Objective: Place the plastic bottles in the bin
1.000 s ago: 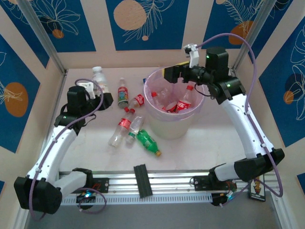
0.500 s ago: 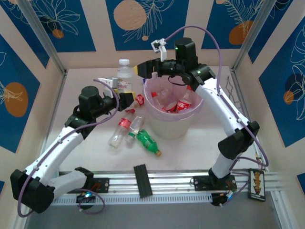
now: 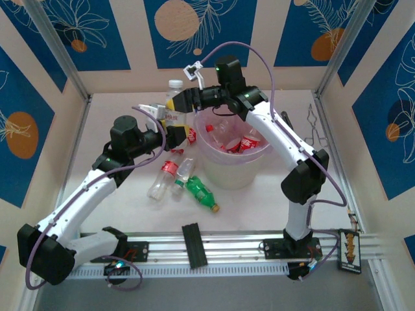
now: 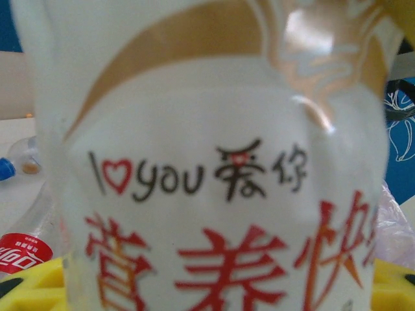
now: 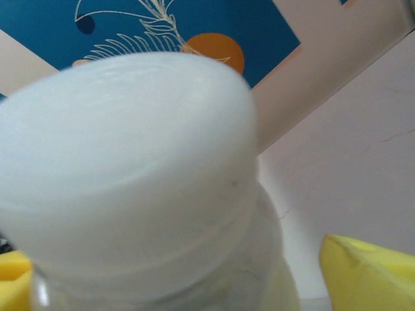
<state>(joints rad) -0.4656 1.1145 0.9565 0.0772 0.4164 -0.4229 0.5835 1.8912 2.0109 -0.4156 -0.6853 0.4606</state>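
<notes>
The white-capped bottle (image 4: 207,162), clamped upright by its body between the jaws of the left gripper (image 3: 170,129), has come up just beside the bin (image 3: 227,173), and the right gripper (image 3: 176,103), a second ago wide over the bin, now has its narrowing, not yet touching jaws around the cap, so probably a handover begins.

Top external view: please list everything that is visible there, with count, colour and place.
bin: one, cream with pinkish liner, middle of table.
bottles in the bin: several, clear, red labels; count unclear.
lying bottles: at least three, clear, two red-labelled, left of the bin.
green bottle: one, yellow cap, near-left of the bin.
white-capped bottle: one, whitish, held left of the bin's rim.
metal tool: one, grey, table's right edge.
left hand: one, yellow fingers, gripping the white-capped bottle's body.
right hand: one, yellow fingers, either side of its top.
</notes>
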